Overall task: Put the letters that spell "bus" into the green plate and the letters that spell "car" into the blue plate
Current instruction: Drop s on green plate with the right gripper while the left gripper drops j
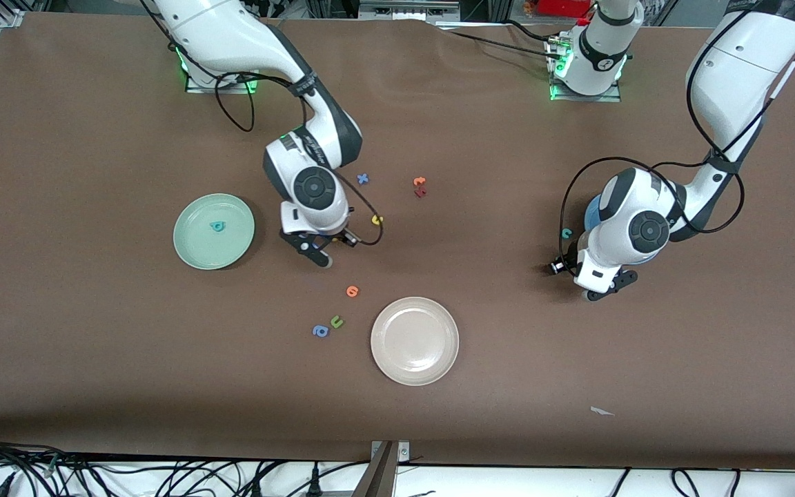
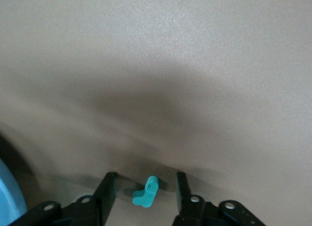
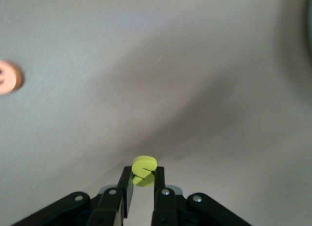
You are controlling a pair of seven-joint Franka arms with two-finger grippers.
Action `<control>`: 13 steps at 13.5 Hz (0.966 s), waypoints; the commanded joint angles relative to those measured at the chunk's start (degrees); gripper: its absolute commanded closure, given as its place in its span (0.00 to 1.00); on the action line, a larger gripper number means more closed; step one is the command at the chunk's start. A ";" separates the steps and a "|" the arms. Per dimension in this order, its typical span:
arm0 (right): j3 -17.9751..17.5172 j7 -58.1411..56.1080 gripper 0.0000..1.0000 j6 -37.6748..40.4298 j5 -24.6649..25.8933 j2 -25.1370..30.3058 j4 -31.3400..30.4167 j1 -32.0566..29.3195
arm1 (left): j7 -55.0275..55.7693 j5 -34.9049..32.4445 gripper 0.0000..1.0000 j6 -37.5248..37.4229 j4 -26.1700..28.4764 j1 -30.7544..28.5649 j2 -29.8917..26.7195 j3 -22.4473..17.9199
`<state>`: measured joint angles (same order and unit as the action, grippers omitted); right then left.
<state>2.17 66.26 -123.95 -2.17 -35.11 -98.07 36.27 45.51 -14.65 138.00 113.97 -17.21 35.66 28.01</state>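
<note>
My right gripper (image 3: pixel 143 179) is shut on a small yellow letter (image 3: pixel 144 171), low over the table between the green plate (image 1: pixel 194 245) and another yellow letter (image 1: pixel 376 220). A teal "b" (image 1: pixel 217 226) lies in the green plate. My left gripper (image 2: pixel 145 187) is open and down at the table, with the small teal "r" (image 2: pixel 146 193) lying between its fingers (image 2: pixel 108 187), touching neither. The left arm hides most of the blue plate (image 1: pixel 592 207); its rim shows beside the gripper (image 2: pixel 7 199). A teal "c" (image 1: pixel 566 233) lies on the table next to that plate.
A cream-white plate (image 1: pixel 415 340) sits nearer the front camera. An orange letter (image 1: pixel 352 291), an olive "u" (image 1: pixel 336 322) and a blue "a" (image 1: pixel 320 331) lie beside it. A blue letter (image 1: pixel 363 179) and orange and red letters (image 1: pixel 419 186) lie mid-table.
</note>
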 commanded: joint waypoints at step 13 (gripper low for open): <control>22.79 -56.49 0.87 -10.93 -5.56 12.44 -27.95 -2.25 | 1.95 -1.17 1.00 -5.70 -4.80 -0.02 -0.24 -0.07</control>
<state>25.02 13.15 -128.43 -6.81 -24.31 -120.05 34.31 46.61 -14.65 136.46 112.32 -17.25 35.60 27.97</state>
